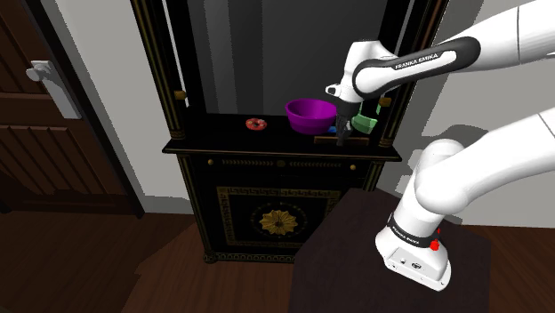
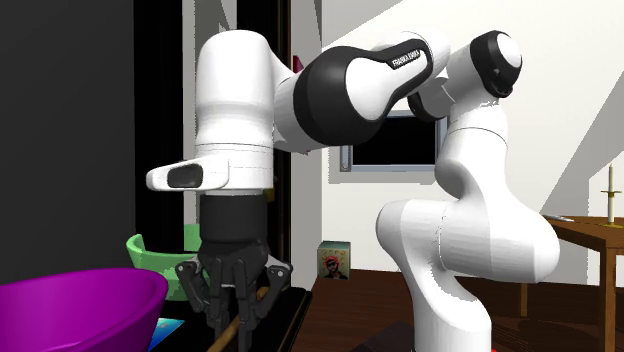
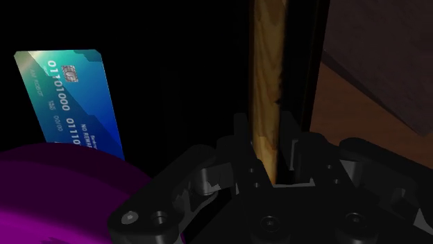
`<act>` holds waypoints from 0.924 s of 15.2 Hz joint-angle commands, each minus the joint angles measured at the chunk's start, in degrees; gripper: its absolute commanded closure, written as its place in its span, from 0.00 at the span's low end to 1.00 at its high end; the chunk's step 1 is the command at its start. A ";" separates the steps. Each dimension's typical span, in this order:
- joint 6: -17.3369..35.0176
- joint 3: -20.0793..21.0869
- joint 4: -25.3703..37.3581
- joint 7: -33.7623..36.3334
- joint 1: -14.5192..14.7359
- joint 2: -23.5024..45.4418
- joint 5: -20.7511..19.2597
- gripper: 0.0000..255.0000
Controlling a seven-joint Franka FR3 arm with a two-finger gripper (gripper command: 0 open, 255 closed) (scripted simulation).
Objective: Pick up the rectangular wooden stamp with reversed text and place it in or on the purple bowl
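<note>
- The gripper was recorded just beside the purple bowl, on the side of the bowl toward the shoulder view's right. It hung downward from the white arm.
- Its two black fingers were pressed against opposite faces of the wooden stamp, so that the stamp was pinched between them.
- The stamp, a long piece of light brown wood with visible grain, was located just outside the bowl's rim and was not inside the bowl. In the second exterior view it was shown slanted beneath the hand, on the side of the bowl toward that view's right.
- Whether the stamp was touching the surface that carried the bowl could not be told.
- A blue bank card printed with white digits was found just beside the bowl, on the same side as the gripper.
- A green vessel was placed farther from the bowl than the gripper, toward the shoulder view's right.
- A small red round object was set near the bowl on its opposite side, toward the shoulder view's left and apart from it.
- The bowl was carried on the ledge of a dark cabinet decorated with gold ornament.
- A brown panelled door was shown well away from the bowl, toward the shoulder view's left.
</note>
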 commanded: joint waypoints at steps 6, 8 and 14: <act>-2.69 -0.24 0.90 0.14 -0.97 -0.82 0.90 1.00; -4.47 0.33 2.06 0.13 -1.02 -1.43 1.29 1.00; -9.60 1.75 5.81 0.15 -0.95 -2.81 2.33 1.00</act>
